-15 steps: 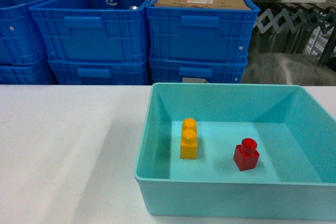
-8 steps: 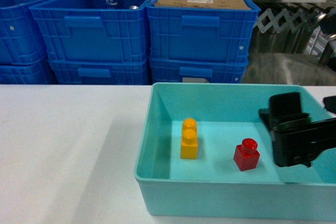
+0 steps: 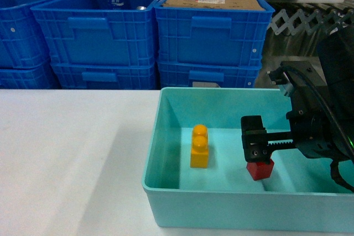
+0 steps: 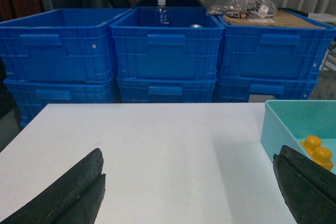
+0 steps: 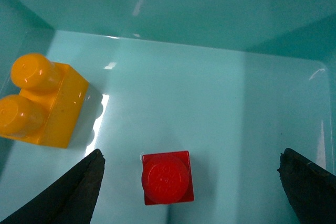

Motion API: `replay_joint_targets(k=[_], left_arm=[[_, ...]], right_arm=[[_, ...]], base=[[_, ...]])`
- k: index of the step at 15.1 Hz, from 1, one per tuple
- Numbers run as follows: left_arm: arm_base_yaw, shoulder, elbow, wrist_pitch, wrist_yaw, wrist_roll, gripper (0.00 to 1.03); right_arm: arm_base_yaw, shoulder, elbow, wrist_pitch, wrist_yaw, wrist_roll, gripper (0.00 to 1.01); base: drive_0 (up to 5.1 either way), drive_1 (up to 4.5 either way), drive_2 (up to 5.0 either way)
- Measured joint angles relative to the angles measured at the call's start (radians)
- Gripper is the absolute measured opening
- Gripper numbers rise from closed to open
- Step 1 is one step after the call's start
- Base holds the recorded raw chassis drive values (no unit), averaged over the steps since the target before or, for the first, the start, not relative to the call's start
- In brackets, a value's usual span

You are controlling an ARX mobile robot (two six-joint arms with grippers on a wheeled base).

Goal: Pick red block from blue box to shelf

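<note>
Right pincer (image 5: 191, 192) hangs inside the blue box (image 3: 166, 136) with its fingers spread wide apart, directly above the red block (image 5: 167, 177), which stands stud-up on the box floor, off-centre toward the left finger and untouched by either. Beside the block, well apart, sits a yellow two-stud brick (image 3: 199, 146), and the box itself rests on the white worktop (image 3: 72, 158) before stacked dark blue crates (image 3: 149, 31). Left pincer (image 4: 191, 192) hovers over the bare worktop, its fingers likewise apart and holding nothing
</note>
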Motion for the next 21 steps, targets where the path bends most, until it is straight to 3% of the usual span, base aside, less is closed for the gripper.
replay_joint_targets(k=[4, 7, 9, 11, 12, 14, 15, 16, 18, 19, 20, 21], left_arm=[[0.0, 0.0, 0.0, 0.0, 0.0, 0.0, 0.98], [0.0, 0.0, 0.0, 0.0, 0.0, 0.0, 0.98], [0.0, 0.0, 0.0, 0.0, 0.0, 0.0, 0.98], [0.0, 0.0, 0.0, 0.0, 0.0, 0.0, 0.98], [0.0, 0.0, 0.0, 0.0, 0.0, 0.0, 0.98], [0.0, 0.0, 0.0, 0.0, 0.0, 0.0, 0.98], [0.0, 0.0, 0.0, 0.0, 0.0, 0.0, 0.98], [0.0, 0.0, 0.0, 0.0, 0.0, 0.0, 0.98], [0.0, 0.0, 0.0, 0.0, 0.0, 0.0, 0.98], [0.0, 0.0, 0.0, 0.0, 0.0, 0.0, 0.98], [0.0, 0.0, 0.0, 0.0, 0.0, 0.0, 0.98], [0.0, 0.0, 0.0, 0.0, 0.0, 0.0, 0.98]], right_arm=[[0.017, 0.083, 0.083, -0.09, -0.04, 0.022, 0.98], [0.029, 0.137, 0.146, -0.165, -0.035, 0.028, 0.98], [0.031, 0.181, 0.222, -0.276, -0.026, 0.04, 0.67], [0.037, 0.188, 0.245, -0.299, 0.003, 0.052, 0.36], [0.038, 0.182, 0.235, -0.268, 0.001, 0.06, 0.29], [0.043, 0.079, 0.127, -0.142, 0.006, 0.076, 0.29], [0.048, -0.019, 0.048, -0.033, 0.04, 0.063, 0.29], [0.048, -0.142, -0.03, 0.052, 0.044, 0.063, 0.29], [0.072, -0.478, -0.305, 0.322, 0.154, -0.018, 0.29], [0.101, -0.621, -0.441, 0.403, 0.214, -0.087, 0.29], [0.142, -0.8, -0.584, 0.393, 0.25, -0.153, 0.29], [0.149, -0.89, -0.684, 0.494, 0.3, -0.158, 0.29]], base=[[0.0, 0.0, 0.0], [0.0, 0.0, 0.0], [0.0, 0.0, 0.0], [0.0, 0.0, 0.0], [0.0, 0.0, 0.0], [0.0, 0.0, 0.0], [0.0, 0.0, 0.0], [0.0, 0.0, 0.0], [0.0, 0.0, 0.0], [0.0, 0.0, 0.0], [0.0, 0.0, 0.0], [0.0, 0.0, 0.0]])
